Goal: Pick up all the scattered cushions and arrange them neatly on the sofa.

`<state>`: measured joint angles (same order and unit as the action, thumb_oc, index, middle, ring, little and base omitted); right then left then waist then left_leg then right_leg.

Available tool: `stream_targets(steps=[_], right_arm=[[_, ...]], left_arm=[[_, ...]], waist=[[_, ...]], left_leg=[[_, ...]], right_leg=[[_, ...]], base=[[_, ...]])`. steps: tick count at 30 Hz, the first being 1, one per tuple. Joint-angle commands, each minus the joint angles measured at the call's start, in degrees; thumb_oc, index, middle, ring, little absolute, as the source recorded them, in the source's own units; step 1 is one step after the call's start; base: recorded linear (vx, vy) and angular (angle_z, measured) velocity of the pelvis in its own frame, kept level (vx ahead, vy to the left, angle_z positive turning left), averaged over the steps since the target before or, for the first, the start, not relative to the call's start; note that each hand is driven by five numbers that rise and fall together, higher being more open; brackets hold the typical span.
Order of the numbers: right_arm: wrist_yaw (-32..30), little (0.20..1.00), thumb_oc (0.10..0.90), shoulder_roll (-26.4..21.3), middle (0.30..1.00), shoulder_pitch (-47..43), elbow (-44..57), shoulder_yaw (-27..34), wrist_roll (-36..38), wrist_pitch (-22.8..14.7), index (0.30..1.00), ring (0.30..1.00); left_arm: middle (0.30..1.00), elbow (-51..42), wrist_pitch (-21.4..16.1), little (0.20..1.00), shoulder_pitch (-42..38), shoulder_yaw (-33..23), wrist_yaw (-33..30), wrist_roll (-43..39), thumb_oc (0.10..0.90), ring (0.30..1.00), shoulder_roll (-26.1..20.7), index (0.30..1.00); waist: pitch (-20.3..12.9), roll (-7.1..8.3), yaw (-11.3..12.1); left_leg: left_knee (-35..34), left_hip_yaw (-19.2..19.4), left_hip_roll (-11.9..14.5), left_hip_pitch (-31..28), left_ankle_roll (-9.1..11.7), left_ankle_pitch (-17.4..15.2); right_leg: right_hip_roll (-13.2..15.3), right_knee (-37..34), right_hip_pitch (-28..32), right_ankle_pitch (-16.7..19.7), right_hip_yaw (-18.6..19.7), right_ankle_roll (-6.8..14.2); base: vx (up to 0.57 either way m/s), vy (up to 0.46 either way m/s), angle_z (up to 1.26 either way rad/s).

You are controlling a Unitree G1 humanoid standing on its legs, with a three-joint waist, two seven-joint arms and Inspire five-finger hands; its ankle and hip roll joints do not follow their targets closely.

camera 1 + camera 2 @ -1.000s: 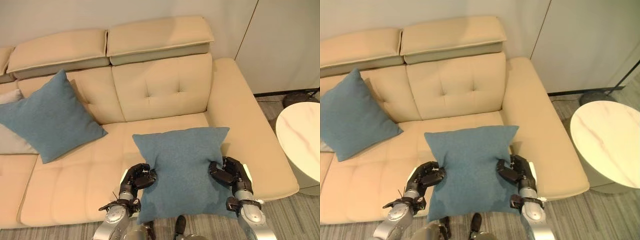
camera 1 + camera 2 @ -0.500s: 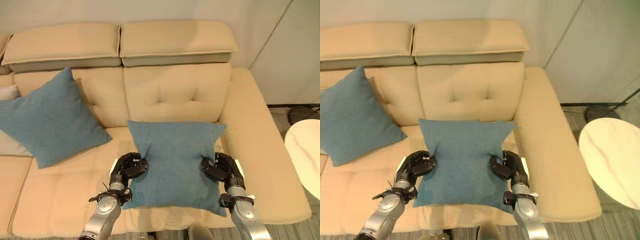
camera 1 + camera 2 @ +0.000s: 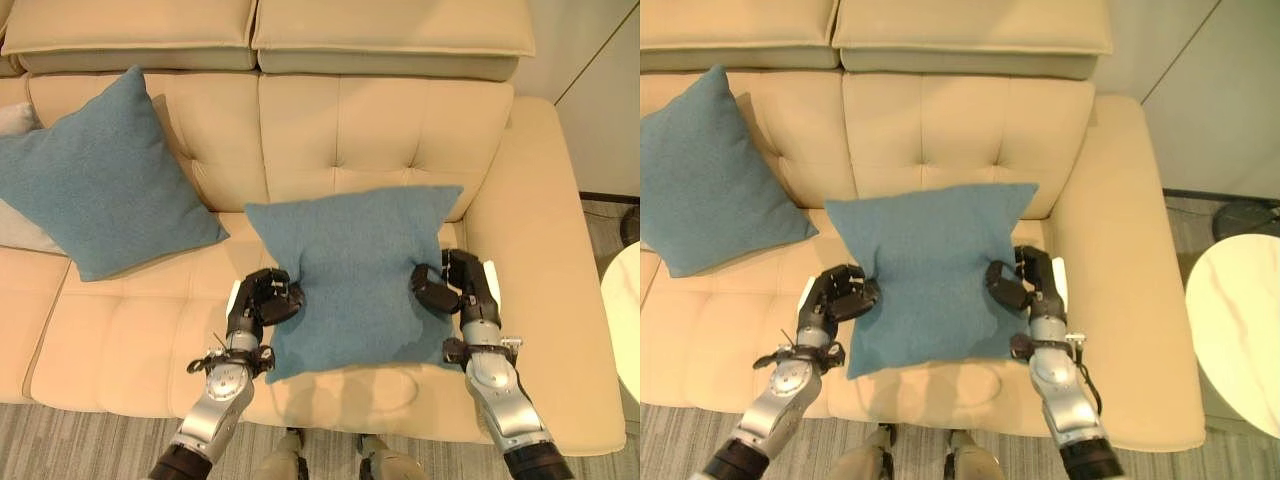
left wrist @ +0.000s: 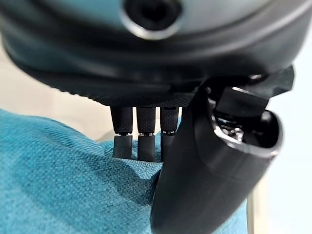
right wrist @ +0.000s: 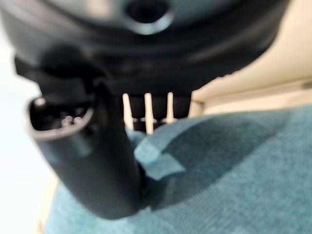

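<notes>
Carried cushion now nearer sofa backrest, second cushion beside

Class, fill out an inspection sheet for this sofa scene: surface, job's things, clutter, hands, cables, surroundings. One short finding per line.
Surface: beige sofa, tufted seat and back.
Job's things: held blue cushion above the right seat, top corner near the backrest; second blue cushion leaning on the left backrest.
Clutter: pale cushion partly hidden behind the second blue cushion.
Hands: left hand and right hand pinch opposite edges of the held blue cushion.
Cables: black cable loops out at the right wrist.
Surroundings: round white table to the right; grey floor.
</notes>
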<state>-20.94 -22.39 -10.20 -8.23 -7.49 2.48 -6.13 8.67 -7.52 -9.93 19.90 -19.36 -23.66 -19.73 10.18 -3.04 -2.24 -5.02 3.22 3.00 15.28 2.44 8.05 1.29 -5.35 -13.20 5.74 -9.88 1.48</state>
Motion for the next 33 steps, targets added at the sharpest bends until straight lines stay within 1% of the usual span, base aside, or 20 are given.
stream_targets(steps=[1, 2, 3, 4, 5, 6, 7, 8, 9, 11, 12, 13, 15, 16, 18, 19, 22, 25, 32, 33], right_arm=[[-4.8, 0.3, 0.4, -0.8, 0.3, -9.8, 7.8, -3.5, -6.2, -11.7, 0.3, 0.3], [-6.2, 0.3, 0.4, -0.8, 0.3, -12.4, 6.4, -4.2, -7.2, -11.7, 0.3, 0.3], [-9.8, 0.3, 0.4, -0.6, 0.3, -18.1, 2.9, -5.9, -9.2, -11.5, 0.3, 0.3], [-9.9, 0.3, 0.4, -0.6, 0.3, -18.1, 2.9, -5.9, -9.2, -11.5, 0.3, 0.3], [-12.8, 0.3, 0.4, -1.0, 0.3, -21.7, 0.9, -6.9, -11.2, -11.4, 0.3, 0.3], [-14.1, 0.3, 0.4, -0.9, 0.3, -23.2, 0.0, -7.2, -12.0, -11.2, 0.3, 0.3], [-17.2, 0.3, 0.4, -0.9, 0.3, -26.0, -1.9, -7.8, -14.0, -10.9, 0.3, 0.3], [-18.4, 0.3, 0.4, -0.8, 0.3, -27.1, -2.7, -7.9, -14.8, -10.9, 0.3, 0.3], [-21.2, 0.3, 0.4, -1.2, 0.3, -29.6, -5.5, -8.2, -16.4, -10.3, 0.3, 0.3], [-22.1, 0.3, 0.4, -1.8, 0.3, -31.1, -8.0, -8.8, -16.7, -9.7, 0.3, 0.3], [-22.1, 0.507, 0.538, -1.8, 0.507, -31.2, -8.1, -8.8, -16.7, -9.7, 0.507, 0.507], [-21.9, 0.9, 0.8, -2.1, 0.9, -31.9, -9.7, -9.1, -15.8, -9.5, 0.9, 0.9], [-20.5, 0.9, 0.8, -3.3, 0.9, -35.1, -15.3, -10.2, -11.4, -8.9, 0.9, 0.9], [-20.5, 0.9, 0.8, -3.3, 0.9, -35.1, -15.3, -10.3, -11.4, -8.9, 0.9, 0.9], [-17.5, 0.9, 0.8, -4.0, 0.9, -32.3, -15.5, -10.2, -10.3, -7.4, 0.9, 0.9], [-17.5, 0.9, 0.8, -4.0, 0.9, -32.2, -15.4, -10.2, -10.3, -7.4, 0.9, 0.9], [-15.8, 0.9, 0.8, -3.6, 0.9, -28.8, -14.8, -9.4, -10.4, -7.2, 0.9, 0.9], [-14.4, 0.9, 0.8, -2.9, 0.9, -26.3, -15.6, -8.8, -8.6, -7.1, 0.9, 0.9], [-11.2, 0.9, 0.8, -3.8, 0.9, -21.3, -13.3, -6.1, -6.6, -7.1, 0.9, 0.9], [-9.9, 0.9, 0.8, -4.5, 0.9, -19.3, -11.8, -4.8, -6.0, -7.1, 0.9, 0.9]], left_arm=[[0.3, -4.7, -14.0, 0.3, -16.7, 4.1, -1.8, 7.6, 0.4, 0.3, 2.9, 0.3], [0.3, -3.4, -14.1, 0.3, -19.4, 4.7, -3.0, 8.4, 0.4, 0.3, 3.1, 0.3], [0.3, 0.0, -14.6, 0.3, -26.1, 6.5, -6.5, 10.7, 0.4, 0.3, 3.5, 0.3], [0.3, 0.0, -14.6, 0.3, -26.1, 6.5, -6.5, 10.7, 0.4, 0.3, 3.5, 0.3], [0.3, 2.8, -15.1, 0.3, -30.5, 7.7, -9.1, 12.0, 0.4, 0.3, 4.1, 0.3], [0.3, 4.0, -15.2, 0.3, -32.6, 8.3, -10.4, 12.6, 0.4, 0.3, 4.4, 0.3], [0.3, 5.8, -15.6, 0.3, -36.0, 9.0, -13.2, 14.8, 0.4, 0.3, 4.6, 0.3], [0.3, 6.7, -15.5, 0.3, -37.5, 9.2, -14.3, 15.8, 0.4, 0.3, 4.8, 0.3], [0.3, 9.1, -15.1, 0.3, -40.3, 9.7, -17.0, 18.4, 0.4, 0.3, 5.8, 0.3], [0.3, 11.0, -14.7, 0.3, -41.3, 10.2, -17.7, 19.1, 0.4, 0.3, 6.4, 0.3], [0.653, 11.0, -14.7, 0.653, -41.4, 10.2, -17.7, 19.1, 0.635, 0.653, 6.4, 0.653], [0.9, 12.3, -14.7, 0.9, -41.6, 10.2, -17.6, 18.6, 0.8, 0.9, 6.6, 0.9], [0.9, 17.0, -13.6, 0.9, -43.1, 10.7, -16.0, 15.4, 0.8, 0.9, 6.8, 0.9], [0.9, 17.0, -13.6, 0.9, -43.2, 10.6, -16.0, 15.4, 0.8, 0.9, 6.8, 0.9], [0.9, 16.5, -12.6, 0.9, -40.5, 10.2, -13.9, 14.8, 0.8, 0.9, 5.5, 0.9], [0.9, 16.5, -12.6, 0.9, -40.5, 10.2, -13.9, 14.8, 0.8, 0.9, 5.5, 0.9], [0.9, 16.7, -12.2, 0.9, -36.4, 8.7, -12.1, 13.4, 0.8, 0.9, 5.6, 0.9], [0.9, 18.0, -11.9, 0.9, -33.5, 7.4, -10.8, 10.7, 0.8, 0.9, 6.0, 0.9], [0.9, 16.0, -11.7, 0.9, -27.1, 3.9, -8.5, 9.2, 0.8, 0.9, 4.1, 0.9], [0.9, 14.4, -11.8, 0.9, -25.2, 2.4, -7.7, 8.7, 0.8, 0.9, 3.3, 0.9]], waist=[[-6.2, 1.16, -0.2], [-6.6, 0.91, -0.2], [-7.4, 0.66, -0.3], [-7.5, 0.65, -0.3], [-7.9, 0.6, -0.4], [-8.1, 0.56, -0.4], [-8.2, 0.45, -0.5], [-8.2, 0.41, -0.5], [-8.0, 0.42, -0.5], [-7.9, 0.48, -0.5], [-7.9, 0.46, -0.5], [-7.9, 0.57, -0.6], [-7.6, 0.83, -0.7], [-7.6, 0.83, -0.7], [-7.4, 0.96, -0.7], [-7.4, 0.97, -0.7], [-7.7, 1.12, -0.8], [-7.8, 1.23, -0.9], [-8.4, 1.43, -0.8], [-8.6, 1.61, -0.8]], left_leg=[[0.0, 2.4, 0.5, 2.1, 2.3, -2.4], [0.0, 2.3, 0.4, 3.4, 2.4, -2.2], [0.0, 2.0, 0.1, 6.5, 2.6, -1.3], [0.0, 1.9, 0.1, 6.6, 2.6, -1.3], [0.0, 1.9, 0.0, 8.1, 2.7, -1.0], [0.0, 1.9, -0.1, 8.7, 2.8, -0.8], [0.0, 2.0, -0.1, 9.5, 2.9, -0.9], [0.0, 2.0, 0.0, 9.7, 3.0, -0.8], [0.0, 2.2, 0.0, 10.4, 3.1, -0.6], [0.0, 2.3, 0.1, 10.5, 3.3, -0.6], [0.0, 2.3, 0.1, 10.5, 3.3, -0.6], [0.0, 2.3, 0.1, 10.5, 3.3, -0.6], [0.0, 2.5, 0.2, 10.8, 3.4, -0.3], [0.0, 2.5, 0.2, 10.8, 3.4, -0.3], [0.0, 2.5, 0.3, 10.4, 3.5, -0.4], [0.0, 2.5, 0.3, 10.4, 3.5, -0.4], [0.0, 2.5, 0.4, 10.2, 3.4, -0.5], [0.0, 2.6, 0.4, 10.2, 3.4, -0.5], [0.0, 2.7, 0.6, 9.3, 3.5, -0.7], [0.0, 2.6, 0.8, 8.7, 3.5, -0.8]], right_leg=[[2.1, 0.4, -1.5, -4.0, 0.1, 7.3], [2.0, 0.4, -3.0, -3.7, 0.2, 7.2], [1.9, 0.4, -6.1, -3.0, 0.5, 6.9], [1.9, 0.4, -6.2, -3.0, 0.5, 6.9], [1.9, 0.4, -7.6, -2.7, 0.8, 6.7], [1.9, 0.4, -8.2, -2.5, 0.8, 6.7], [1.9, 0.4, -9.1, -2.5, 0.9, 6.7], [1.9, 0.4, -9.5, -2.4, 1.0, 6.6], [2.1, 0.4, -10.2, -2.1, 0.9, 6.6], [2.1, 0.4, -10.5, -2.0, 0.8, 6.6], [2.1, 0.4, -10.5, -2.0, 0.9, 6.6], [2.1, 0.4, -10.6, -1.9, 1.0, 6.5], [2.1, 0.4, -11.0, -1.5, 1.0, 6.5], [2.1, 0.4, -11.0, -1.5, 1.0, 6.5], [2.1, 0.4, -10.8, -1.6, 1.0, 6.5], [2.1, 0.4, -10.8, -1.6, 1.0, 6.5], [2.0, 0.4, -10.6, -1.6, 1.0, 6.4], [2.1, 0.4, -10.5, -1.6, 1.0, 6.3], [2.0, 0.4, -9.8, -1.8, 1.1, 6.2], [2.0, 0.4, -9.1, -2.0, 1.0, 6.2]], base=[[-0.09, 0.001, 0.03], [-0.12, 0.007, 0.08], [-0.1, 0.008, 0.05], [-0.1, 0.008, 0.06], [-0.04, 0.005, 0.0], [-0.06, 0.022, 0.01], [-0.03, 0.026, -0.02], [-0.05, 0.039, -0.05], [-0.04, 0.026, 0.09], [-0.03, 0.011, 0.35], [-0.01, 0.002, 0.23], [-0.03, 0.0, -0.53], [-0.05, 0.002, -0.64], [-0.03, 0.001, -0.21], [0.0, -0.004, 0.12], [0.01, -0.011, 0.47], [0.01, -0.014, 0.15], [-0.01, -0.013, -0.22], [0.01, -0.01, -0.01], [0.03, -0.015, 0.21]])
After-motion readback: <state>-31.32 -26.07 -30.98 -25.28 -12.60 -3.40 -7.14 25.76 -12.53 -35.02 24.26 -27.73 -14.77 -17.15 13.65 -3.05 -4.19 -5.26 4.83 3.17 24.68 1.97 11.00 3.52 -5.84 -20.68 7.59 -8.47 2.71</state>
